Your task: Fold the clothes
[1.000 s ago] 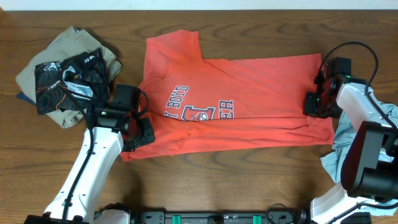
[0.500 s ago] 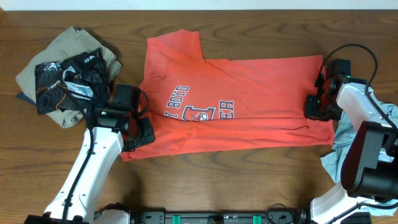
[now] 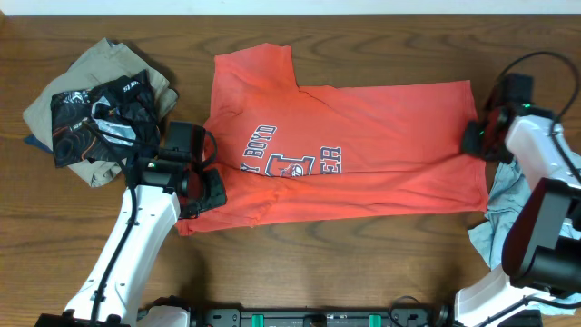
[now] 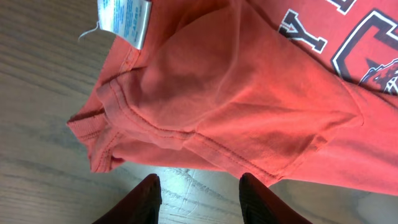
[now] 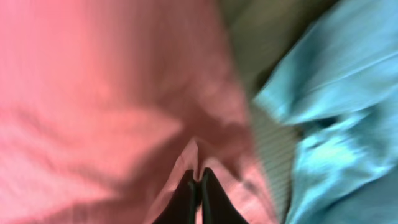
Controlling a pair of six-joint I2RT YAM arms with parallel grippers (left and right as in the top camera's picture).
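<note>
The clothes, a coral-red T-shirt with dark lettering, lie spread across the middle of the table. My left gripper hovers at the shirt's lower left corner. In the left wrist view it is open over bare wood, and the bunched sleeve and a white label lie just ahead of it. My right gripper is at the shirt's right edge. The right wrist view shows it shut on a pinched ridge of the red cloth.
Folded khaki and black patterned garments are stacked at the back left. A light blue garment lies beside the shirt's right edge, close to my right gripper, and fills the right side of the right wrist view.
My right gripper has shifted to the right and slightly back along the shirt's right edge, holding the cloth. The left arm has not moved.
</note>
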